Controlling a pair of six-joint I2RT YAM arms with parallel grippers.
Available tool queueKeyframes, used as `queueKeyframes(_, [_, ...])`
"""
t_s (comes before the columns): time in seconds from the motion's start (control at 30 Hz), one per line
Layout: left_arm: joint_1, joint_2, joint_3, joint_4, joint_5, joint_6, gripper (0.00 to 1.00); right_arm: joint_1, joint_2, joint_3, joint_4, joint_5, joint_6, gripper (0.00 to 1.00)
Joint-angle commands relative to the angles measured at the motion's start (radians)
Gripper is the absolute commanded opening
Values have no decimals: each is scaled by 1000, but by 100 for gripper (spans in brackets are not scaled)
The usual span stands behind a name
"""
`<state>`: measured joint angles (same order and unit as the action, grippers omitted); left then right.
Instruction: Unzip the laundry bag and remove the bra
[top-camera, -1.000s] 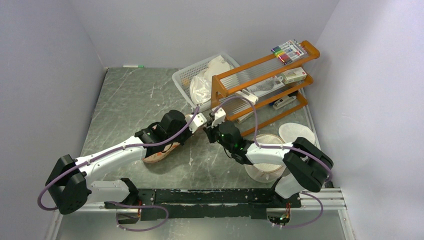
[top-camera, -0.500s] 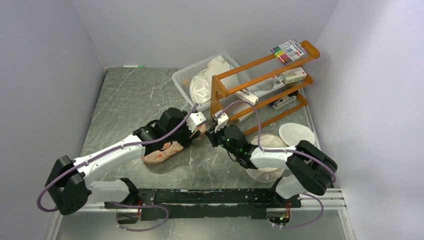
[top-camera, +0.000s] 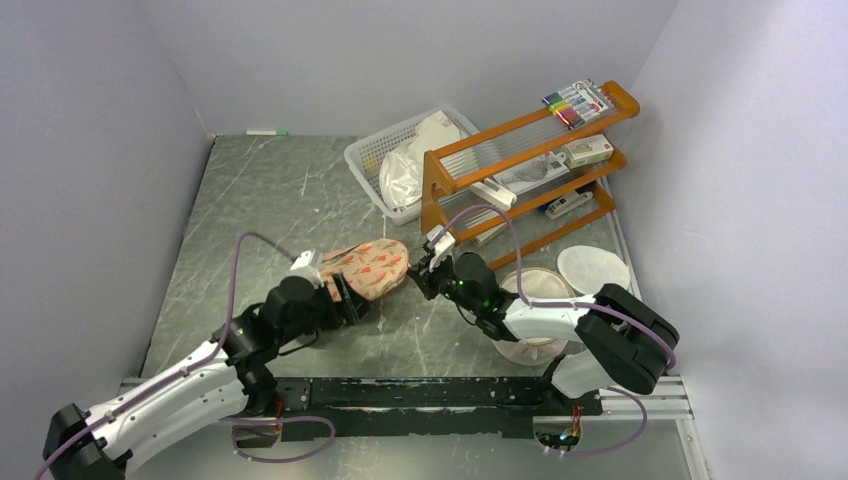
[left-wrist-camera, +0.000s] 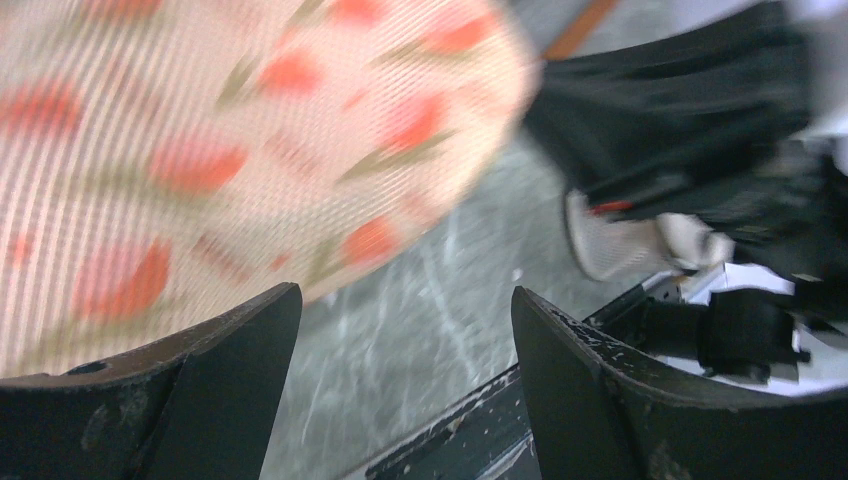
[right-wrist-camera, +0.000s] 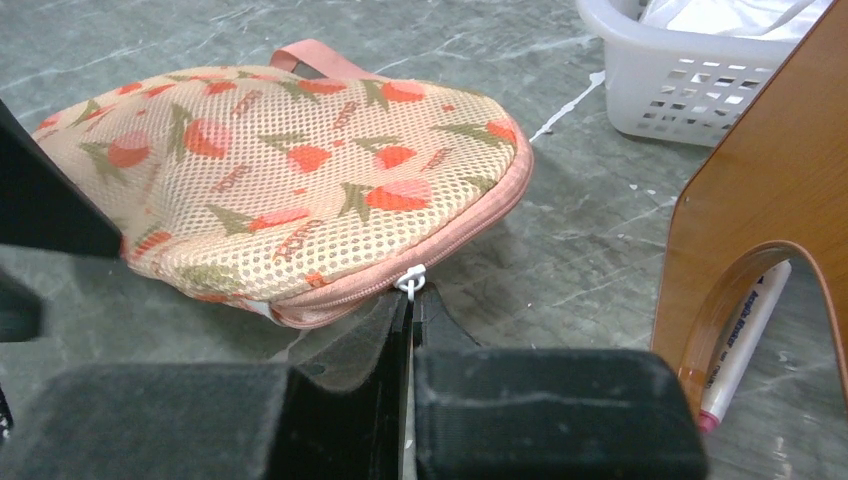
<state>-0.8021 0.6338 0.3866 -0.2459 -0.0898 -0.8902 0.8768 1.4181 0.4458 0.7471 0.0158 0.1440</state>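
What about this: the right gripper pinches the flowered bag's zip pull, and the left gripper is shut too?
No. The left gripper is open, fingers apart in the left wrist view. The right gripper does pinch the zip pull of the laundry bag.

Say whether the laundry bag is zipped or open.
Zipped, along the edge in view: laundry bag rim shows no gap; right gripper pinches the pull.

The top view looks steeply down over the table (top-camera: 260, 200); both wrist views sit close, sharing the laundry bag (right-wrist-camera: 290, 170).
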Motion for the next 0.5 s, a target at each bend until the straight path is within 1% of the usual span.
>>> queueKeyframes(0.0, [4, -95, -99, -61, -95, -355, 90, 8, 0, 10, -11, -45, 9, 0])
queueKeyframes(0.07, [4, -113, -95, -119, -154, -390, 91, 37, 17, 41, -70, -51, 11, 0])
queueKeyframes(0.17, [4, -88, -78, -165, -215, -423, 88, 113, 27, 66, -149, 11, 2, 0])
queueKeyframes(0.27, [6, -25, -39, -189, -285, -402, 85, 168, 43, 74, -221, 70, 34, 0])
queueKeyframes(0.33, [8, 25, -13, -214, -345, -401, 88, 180, 53, 66, -229, 59, 74, 0])
queueKeyframes(0.4, [22, 70, 7, -215, -390, -373, 85, 199, 71, 68, -236, 43, 94, 0])
queueKeyframes(0.47, [43, 105, 12, -186, -397, -333, 84, 219, 104, 99, -269, 29, 103, 0])
